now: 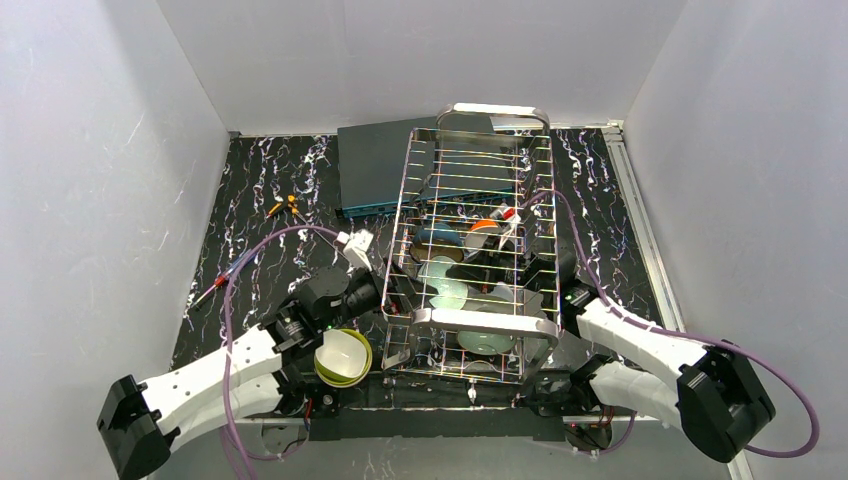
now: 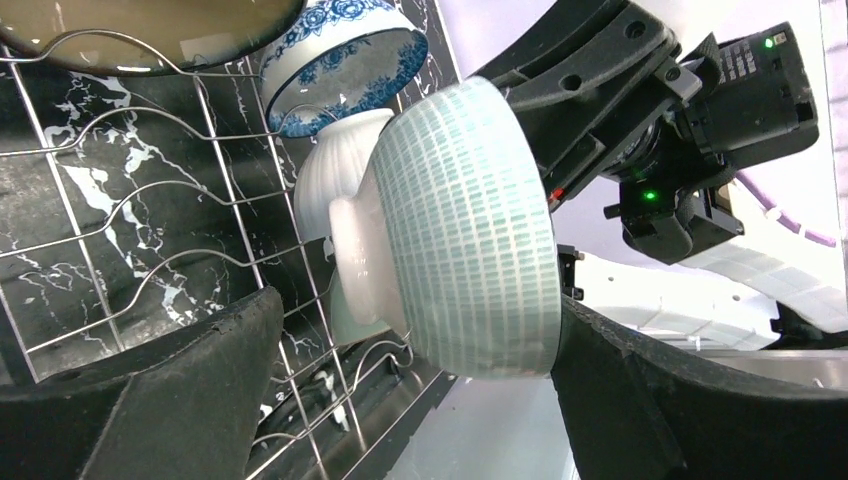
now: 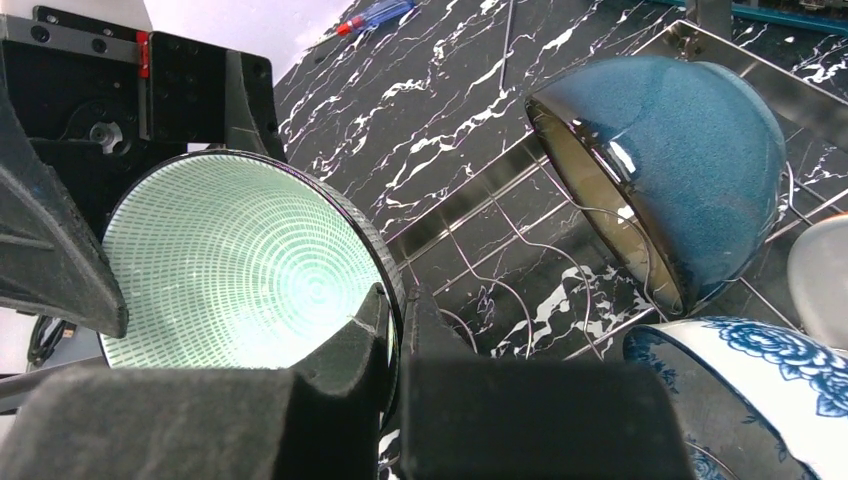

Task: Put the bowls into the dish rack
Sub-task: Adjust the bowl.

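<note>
One bowl in hand: pale green bowl (image 2: 470, 230), tipped on its side, foot toward the rack floor, hanging low over the near end of the dish rack (image 1: 480, 322).
Right tool (image 3: 395, 320): closed on the rim of the pale green bowl, one finger inside the bowl and one outside. A rim pinch fits a bowl that is to stand on edge between tines.
Left tool (image 2: 415, 310): jaws wide apart on either side of the same bowl. The finger on the foot side is clear of it; the other lies close by the rim, and contact cannot be told. It carries nothing.
Step, as judged: the bowl rests with the right arm alone and is not yet settled in a slot.
Already racked: white ribbed bowl (image 2: 335, 165) directly behind the green one, blue-patterned bowl (image 2: 340, 55) beyond that, deep blue bowl (image 3: 670, 140) on edge farther in.
In the way: the white ribbed bowl sits just beside the green bowl's foot, and the left fingers flank it, so room to lower it is tight.
Left to load: lime-yellow bowl (image 1: 343, 358) on the counter (image 1: 260, 250) beside the left arm, outside the rack.
Bystanders: dark teal box (image 1: 385, 165) behind the rack; screwdriver (image 1: 212, 288) at the left edge.
</note>
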Tool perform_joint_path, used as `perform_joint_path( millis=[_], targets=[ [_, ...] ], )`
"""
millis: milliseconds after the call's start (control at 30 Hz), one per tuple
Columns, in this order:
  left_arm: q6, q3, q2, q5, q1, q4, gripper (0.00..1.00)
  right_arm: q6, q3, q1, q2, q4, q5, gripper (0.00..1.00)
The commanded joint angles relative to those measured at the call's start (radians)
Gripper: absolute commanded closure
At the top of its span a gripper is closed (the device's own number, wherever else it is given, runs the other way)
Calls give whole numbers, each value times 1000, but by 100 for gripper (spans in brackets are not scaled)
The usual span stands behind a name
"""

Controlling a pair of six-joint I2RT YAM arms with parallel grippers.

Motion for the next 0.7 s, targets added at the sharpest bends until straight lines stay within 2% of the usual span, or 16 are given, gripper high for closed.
perform_joint_path(
  millis=[0, 67, 133, 200, 300, 333, 367, 400, 500, 533, 667],
  targets=[
    [-13, 70, 47, 81, 13, 47, 4, -17, 20, 3, -63, 171, -26, 99],
    [-5, 82, 80, 117, 13, 87, 9, -13, 18, 3, -55, 173, -27, 99],
    [3, 91, 102, 148, 15, 125, 21, -9, 17, 4, -49, 179, -33, 99],
    [1, 93, 118, 169, 16, 152, 28, -5, 17, 3, -44, 182, -34, 99],
    [-3, 99, 132, 202, 19, 171, 48, -6, 17, 3, -44, 179, -24, 99],
    [-3, 99, 133, 208, 21, 171, 51, -7, 17, 3, -46, 178, -22, 99],
    [-4, 99, 135, 211, 21, 170, 52, -8, 17, 3, -46, 177, -18, 99],
    [-9, 97, 137, 219, 22, 170, 47, -9, 18, 3, -47, 172, -13, 99],
    [-30, 105, 155, 240, 29, 142, 24, -17, 26, 3, -49, 149, -1, 99],
    [-33, 116, 164, 239, 31, 117, 20, -20, 28, 3, -49, 145, 0, 99],
    [-39, 139, 201, 262, 31, 84, 20, -24, 31, 3, -53, 138, 1, 99]
  ],
)
